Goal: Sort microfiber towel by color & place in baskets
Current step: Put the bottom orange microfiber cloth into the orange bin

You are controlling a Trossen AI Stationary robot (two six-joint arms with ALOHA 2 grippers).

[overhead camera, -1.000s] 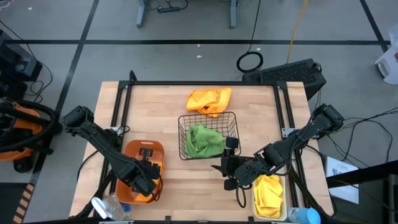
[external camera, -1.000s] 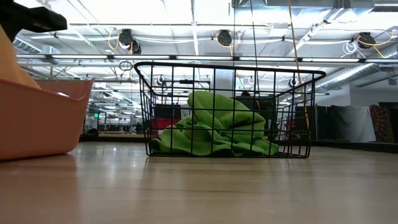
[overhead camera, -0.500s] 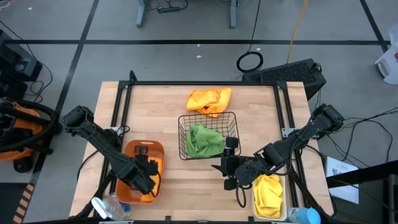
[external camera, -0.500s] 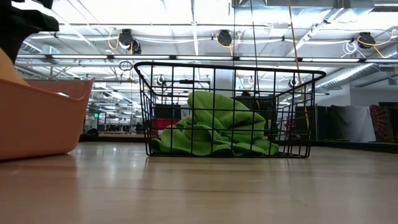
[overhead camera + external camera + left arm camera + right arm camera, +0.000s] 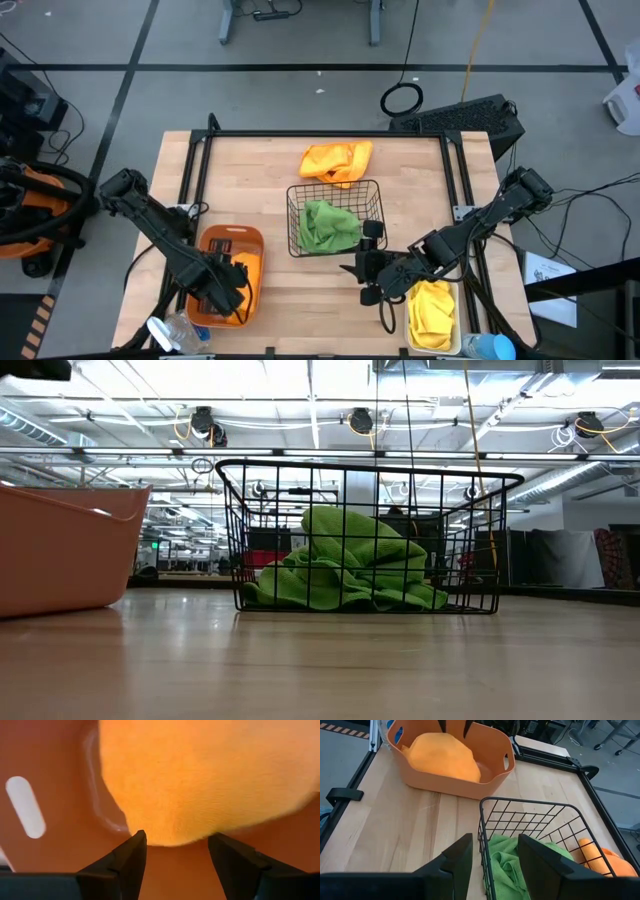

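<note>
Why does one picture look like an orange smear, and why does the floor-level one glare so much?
Left wrist view: the camera sits so close to the orange towel in the orange bin that everything goes soft. Low view: ceiling lights face the lens, leaving the black basket a dark outline around the green towel.

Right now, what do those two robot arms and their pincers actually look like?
Both arms are dark, nearly black, built from jointed segments. The left gripper ends in two matte black, wedge-shaped fingers tapering to narrow tips. The right gripper has the same pair of black fingers.
</note>
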